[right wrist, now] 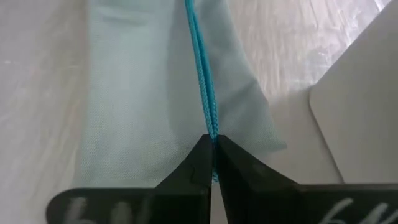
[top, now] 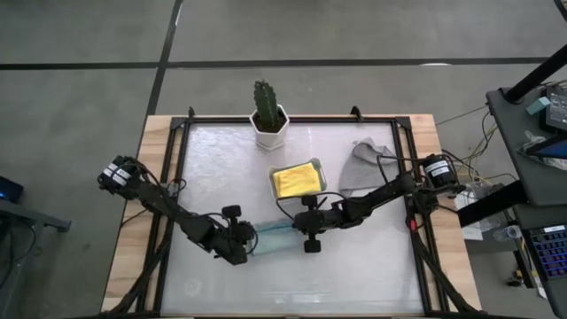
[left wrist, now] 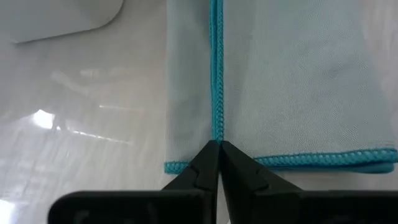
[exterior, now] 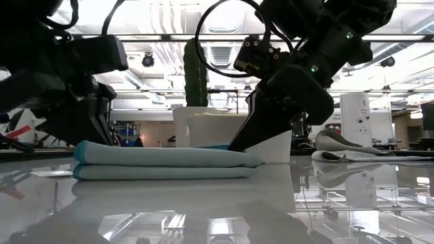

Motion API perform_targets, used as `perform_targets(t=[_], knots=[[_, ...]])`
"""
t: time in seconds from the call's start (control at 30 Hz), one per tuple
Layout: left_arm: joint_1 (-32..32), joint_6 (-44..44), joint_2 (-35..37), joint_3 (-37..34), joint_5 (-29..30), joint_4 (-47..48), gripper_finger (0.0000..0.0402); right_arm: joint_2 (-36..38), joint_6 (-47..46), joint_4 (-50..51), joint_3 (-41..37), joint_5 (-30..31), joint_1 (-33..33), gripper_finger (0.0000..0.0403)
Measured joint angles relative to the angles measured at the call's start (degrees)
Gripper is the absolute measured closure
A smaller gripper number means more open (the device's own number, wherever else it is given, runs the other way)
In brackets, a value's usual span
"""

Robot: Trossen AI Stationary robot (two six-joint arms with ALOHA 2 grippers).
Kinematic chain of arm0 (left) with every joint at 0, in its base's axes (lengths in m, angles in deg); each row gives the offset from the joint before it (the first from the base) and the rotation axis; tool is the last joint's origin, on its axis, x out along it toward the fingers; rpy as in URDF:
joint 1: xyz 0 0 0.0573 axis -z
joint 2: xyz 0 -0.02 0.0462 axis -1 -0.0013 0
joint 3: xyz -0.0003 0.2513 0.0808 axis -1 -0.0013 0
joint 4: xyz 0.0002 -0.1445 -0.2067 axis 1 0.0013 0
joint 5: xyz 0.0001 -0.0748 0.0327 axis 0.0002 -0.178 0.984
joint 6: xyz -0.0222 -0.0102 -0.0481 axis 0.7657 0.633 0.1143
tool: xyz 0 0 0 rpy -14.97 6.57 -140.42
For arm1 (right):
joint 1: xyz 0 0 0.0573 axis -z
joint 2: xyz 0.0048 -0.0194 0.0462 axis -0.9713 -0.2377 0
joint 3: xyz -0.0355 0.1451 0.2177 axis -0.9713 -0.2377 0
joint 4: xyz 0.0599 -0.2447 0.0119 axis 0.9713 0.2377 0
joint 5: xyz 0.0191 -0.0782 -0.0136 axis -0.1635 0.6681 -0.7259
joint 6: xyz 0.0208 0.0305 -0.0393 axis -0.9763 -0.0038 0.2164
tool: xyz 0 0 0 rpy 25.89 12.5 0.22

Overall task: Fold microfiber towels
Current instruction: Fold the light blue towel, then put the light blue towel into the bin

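The pale teal towel (top: 271, 236) lies folded in a long strip on the table's middle, near the front, and also shows in the low view (exterior: 159, 165). My left gripper (top: 247, 245) is shut at its left end and my right gripper (top: 301, 225) is shut at its right end. A yellow towel (top: 296, 178) lies folded in the white tray (top: 274, 182). A grey towel (top: 361, 165) lies crumpled at the back right. The blue and olive green towels are out of view. My left gripper pinches the teal towel's stitched hem (left wrist: 216, 127) at the strip's left end, where it meets the end hem (left wrist: 311, 160). The fingers come slanting down from the table's left and lie along the hem. The towel lies flat on the table. My right gripper pinches two stitched hems lying together (right wrist: 207, 121) at the strip's right end. The fingers come slanting down from the table's right and lie along the hems. The towel rests on the table, slack.
A cactus in a white pot (top: 268, 117) stands at the back centre. The white tray stands just behind my right gripper. Black frame rails (top: 174, 168) run along the table's sides. The table's front part holds nothing but the arms.
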Motion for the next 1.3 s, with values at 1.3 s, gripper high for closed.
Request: perform_targets(t=[1.3], knots=[[-0.1, -1.8, 7.5, 0.3, -2.1, 9.9, 0.0299, 4.6, -25.9, 8.9, -0.1, -1.7, -0.4, 0.0247]])
